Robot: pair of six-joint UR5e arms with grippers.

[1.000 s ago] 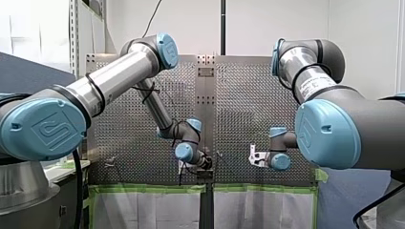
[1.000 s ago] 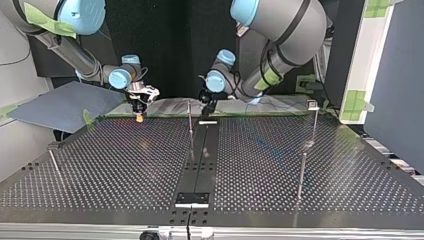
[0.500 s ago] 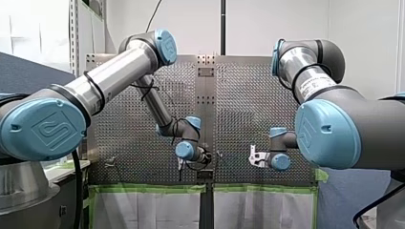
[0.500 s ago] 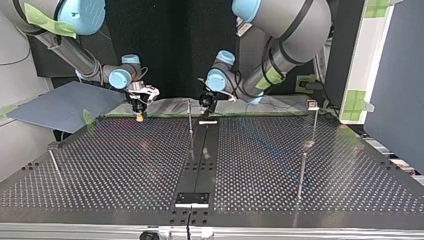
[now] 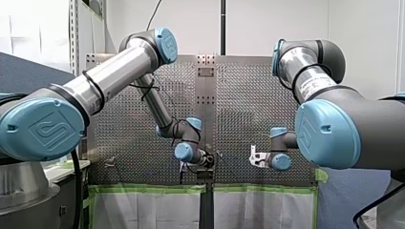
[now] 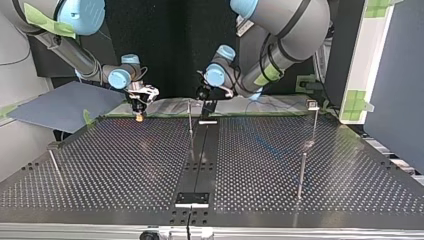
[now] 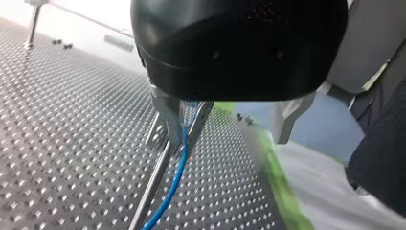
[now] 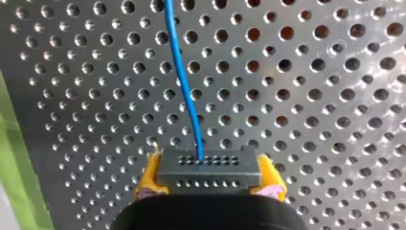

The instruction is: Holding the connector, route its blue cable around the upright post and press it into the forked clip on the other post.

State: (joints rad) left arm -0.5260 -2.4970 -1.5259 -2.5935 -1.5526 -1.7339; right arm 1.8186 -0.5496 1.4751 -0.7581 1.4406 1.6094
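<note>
The table (image 6: 125,160), one in number, filled the lower half of the top view. Two arms worked at its far edge: my left arm (image 6: 280,30) entered at that view's upper right, my right arm (image 6: 65,47) at its upper left.

Four posts (image 6: 301,175) stood on the table: one at centre, two at right, one leaning at lower left. The far right one carried a small head; whether that was the forked clip was too small to tell.

Two grippers were in use. My left gripper (image 7: 186,120) hung just beside the centre post (image 6: 190,117), apparently so that the cable (image 7: 178,172) could be led around it. Its metal fingers were wide open around the cable, which ran down between them alongside the post.

My right gripper (image 8: 209,178) was clamped on the single connector (image 8: 209,163), with yellow pads (image 8: 148,177) on its two ends, low over the table at the top view's upper left. This grip likely anchored the cable's end while the other arm routed the slack.

The one cable left the connector's middle and ran off ahead of that gripper. Routing was judged begun, the clip step not yet done
</note>
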